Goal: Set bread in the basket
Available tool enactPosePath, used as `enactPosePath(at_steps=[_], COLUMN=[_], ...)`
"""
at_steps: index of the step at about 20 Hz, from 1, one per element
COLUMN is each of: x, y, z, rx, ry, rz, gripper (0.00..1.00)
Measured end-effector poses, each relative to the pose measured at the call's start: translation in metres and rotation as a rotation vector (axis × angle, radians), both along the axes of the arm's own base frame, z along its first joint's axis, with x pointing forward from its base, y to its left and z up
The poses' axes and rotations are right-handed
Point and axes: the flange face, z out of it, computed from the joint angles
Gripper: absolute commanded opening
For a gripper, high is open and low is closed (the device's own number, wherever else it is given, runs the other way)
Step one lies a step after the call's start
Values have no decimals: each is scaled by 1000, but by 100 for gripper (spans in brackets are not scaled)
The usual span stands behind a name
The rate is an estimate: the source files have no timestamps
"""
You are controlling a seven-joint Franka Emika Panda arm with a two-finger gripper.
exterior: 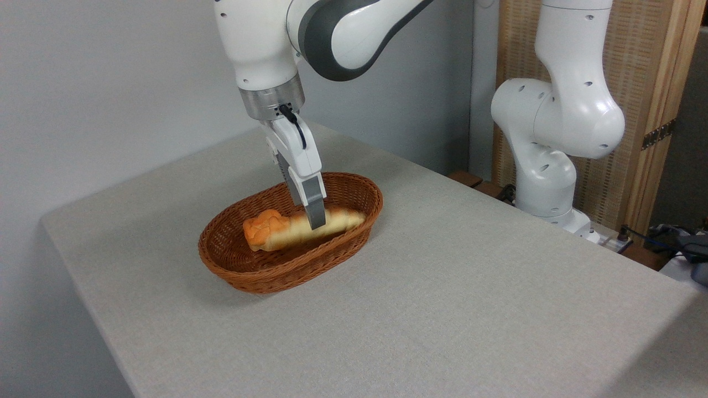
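The glossy white, rounded-shelled robot arm (pixel 558 110) has bulbous joint housings dotted with small dark recessed screw holes, and a dark grey band curves across its upper link. A brushed silver metal ring sits at the wrist, from which a short black cable loops down onto the slim white gripper (pixel 315 218) body. The body ends in flat, matte grey fingers (pixel 314 204), with a ribbed dark strip along its edge.
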Motion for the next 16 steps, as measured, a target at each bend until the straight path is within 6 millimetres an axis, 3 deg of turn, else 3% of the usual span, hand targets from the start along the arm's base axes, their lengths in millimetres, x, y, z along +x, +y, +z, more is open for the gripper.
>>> enactPosePath(at_steps=[5,8,13,16], x=[5,18,40,57], y=[3,11,49,60], z=[12,50,123,137], rx=[-8,-28,-26,33], ry=[-27,-97,-139,-155], rz=[9,41,117,158], gripper=[100,100,100,100])
